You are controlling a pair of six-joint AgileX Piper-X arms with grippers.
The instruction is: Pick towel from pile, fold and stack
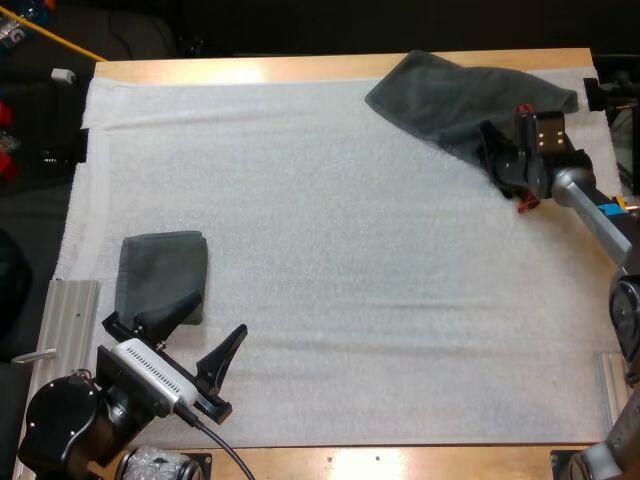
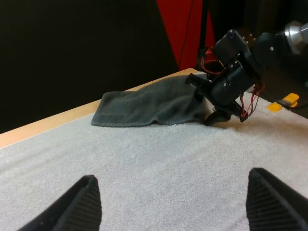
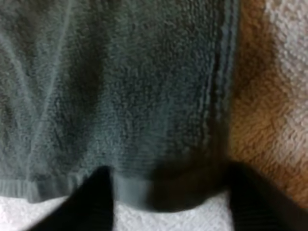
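Nearest, at the mat's near left corner, the left gripper (image 1: 197,335) hangs with its two fingers (image 1: 228,345) spread wide and nothing between them. In the left wrist view they frame only bare mat (image 1: 350,300).

Just beyond it, on the mat's left side, lies the folded towel (image 1: 162,272). It is a neat dark grey-green rectangle, with its long axis running from the mat's near edge toward its far edge. One finger of the left gripper overlaps its near edge in the high view. A ribbed metal strip (image 1: 65,320) sits on the tabletop (image 1: 300,68) along the mat's left edge, beside this towel.

The middle of the mat is bare, so nothing stands between the two arms.

At the mat's far right corner lies the loose towel (image 1: 450,95), mostly flat with some creases. Its long axis runs roughly along the mat's far edge, and one end tapers toward the mat's left side. At the other end the right gripper (image 1: 493,155) is down at its hem. In the right wrist view its fingers stand apart, astride the hem's edge, not closed on the cloth.
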